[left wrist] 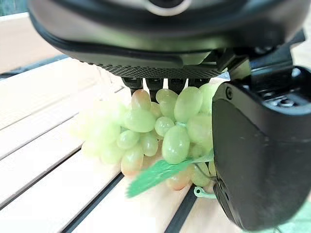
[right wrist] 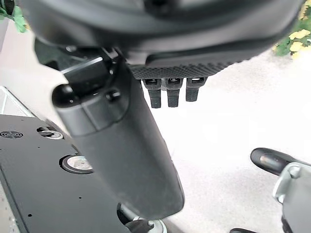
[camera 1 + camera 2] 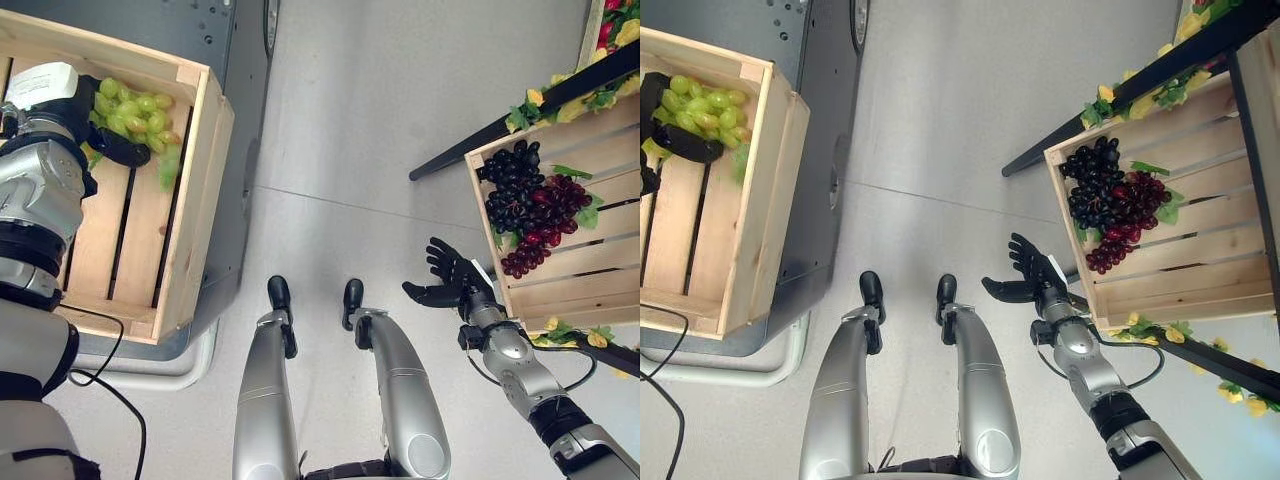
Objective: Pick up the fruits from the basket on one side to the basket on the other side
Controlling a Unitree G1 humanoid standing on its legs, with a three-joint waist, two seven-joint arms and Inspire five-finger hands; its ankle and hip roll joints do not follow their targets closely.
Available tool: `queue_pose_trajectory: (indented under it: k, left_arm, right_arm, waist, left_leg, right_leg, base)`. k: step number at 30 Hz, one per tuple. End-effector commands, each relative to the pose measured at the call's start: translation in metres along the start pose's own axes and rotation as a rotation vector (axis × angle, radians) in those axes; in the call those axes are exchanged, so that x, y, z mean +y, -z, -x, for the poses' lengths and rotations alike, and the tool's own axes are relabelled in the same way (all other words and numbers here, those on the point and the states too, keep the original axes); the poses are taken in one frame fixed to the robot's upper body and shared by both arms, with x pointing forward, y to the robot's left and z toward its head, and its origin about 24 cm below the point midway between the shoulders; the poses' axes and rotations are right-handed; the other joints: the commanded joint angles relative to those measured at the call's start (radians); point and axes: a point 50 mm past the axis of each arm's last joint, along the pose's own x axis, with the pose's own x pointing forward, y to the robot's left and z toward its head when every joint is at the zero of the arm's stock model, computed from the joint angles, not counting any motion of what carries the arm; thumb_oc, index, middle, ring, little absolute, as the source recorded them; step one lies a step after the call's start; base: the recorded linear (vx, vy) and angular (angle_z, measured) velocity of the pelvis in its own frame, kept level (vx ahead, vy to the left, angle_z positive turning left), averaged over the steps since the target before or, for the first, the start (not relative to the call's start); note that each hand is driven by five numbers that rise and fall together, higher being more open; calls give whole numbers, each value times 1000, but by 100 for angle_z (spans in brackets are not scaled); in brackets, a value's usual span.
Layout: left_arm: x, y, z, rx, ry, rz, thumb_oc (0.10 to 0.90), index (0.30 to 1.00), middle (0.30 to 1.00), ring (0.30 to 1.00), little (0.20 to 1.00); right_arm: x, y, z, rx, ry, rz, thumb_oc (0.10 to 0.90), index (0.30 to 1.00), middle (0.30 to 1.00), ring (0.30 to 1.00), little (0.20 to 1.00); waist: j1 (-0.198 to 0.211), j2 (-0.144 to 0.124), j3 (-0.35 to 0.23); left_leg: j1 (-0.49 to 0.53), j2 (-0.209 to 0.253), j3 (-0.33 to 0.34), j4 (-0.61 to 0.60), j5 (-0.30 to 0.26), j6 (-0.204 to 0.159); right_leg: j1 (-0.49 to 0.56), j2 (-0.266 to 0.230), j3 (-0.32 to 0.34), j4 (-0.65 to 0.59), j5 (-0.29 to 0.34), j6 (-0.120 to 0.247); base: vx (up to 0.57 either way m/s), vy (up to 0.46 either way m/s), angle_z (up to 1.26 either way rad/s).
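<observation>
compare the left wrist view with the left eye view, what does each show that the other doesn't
The left wrist view alone shows, close up, the left hand with thumb and fingers still open around the bunch of green grapes, just above pale slats.

The left eye view alone shows the open right hand over the floor beside the slatted wooden crate on the right holding dark purple and red grapes.

Both show the green grapes, the left hand and the slatted wooden crate on the left.

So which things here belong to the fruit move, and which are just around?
Job:
- green grapes, about to be grasped by the left robot hand
- left crate
- right crate
- dark grapes
- right robot hand, open over the floor

Around:
- yellow flower garland
- grey platform
</observation>
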Motion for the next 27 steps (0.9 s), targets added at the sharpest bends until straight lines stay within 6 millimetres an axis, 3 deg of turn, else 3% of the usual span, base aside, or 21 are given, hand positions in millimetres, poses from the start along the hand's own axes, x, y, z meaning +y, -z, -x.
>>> queue_pose_trajectory:
  k: [1, 8, 12, 15, 19, 27]
  left_arm:
    - [-35, -16, 4, -122, 164, -9, 400, 300, 300, 300, 300]
    - [-33, -18, 7, -184, 114, -78, 400, 300, 300, 300, 300]
    - [-41, -12, 9, -171, 137, -210, 400, 300, 300, 300, 300]
    - [-44, -10, 11, -161, 126, -212, 400, 300, 300, 300, 300]
    - [-46, 7, 13, -92, 26, -115, 400, 300, 300, 300, 300]
    - [-53, 45, 24, 44, -130, -25, 400, 300, 300, 300, 300]
  right_arm:
    - [-32, -26, 7, -133, 79, -6, 800, 900, 900, 900, 900]
    - [-36, -20, 12, -126, 102, -26, 800, 900, 900, 900, 900]
    - [-38, -18, 14, -121, 123, -40, 800, 900, 900, 900, 900]
    - [-40, -17, 14, -110, 136, -59, 800, 900, 900, 900, 900]
    - [-36, -13, 14, -103, 135, -76, 800, 900, 900, 900, 900]
    - [-27, -6, 20, -93, 125, -143, 800, 900, 900, 900, 900]
  waist:
    - [11, 61, -9]
    - [21, 79, -9]
    - [25, 90, -9]
    - [28, 96, -9]
    - [33, 111, -9]
    - [34, 111, -10]
  left_leg:
    - [96, -16, 57, -12, -99, 22]
    - [146, -22, 54, -19, -103, 23]
    - [184, -26, 52, -26, -104, 22]
    - [208, -30, 49, -37, -100, 20]
    - [266, -39, 53, -71, -74, 24]
    - [425, -50, 21, -121, -67, 15]
  right_leg:
    - [65, 29, -6, -86, 66, -1]
    - [109, 22, -9, -80, 54, -2]
    - [142, 17, -12, -78, 46, -4]
    - [163, 16, -13, -83, 44, -4]
    - [210, 14, -12, -100, 51, -14]
    - [370, 26, -10, -133, 27, -22]
  base:
    - [0, 0, 0]
    - [9, -30, -4]
    - [0, -42, 0]
    - [-16, -24, 0]
    - [-31, -38, 1]
    - [-4, -58, -1]
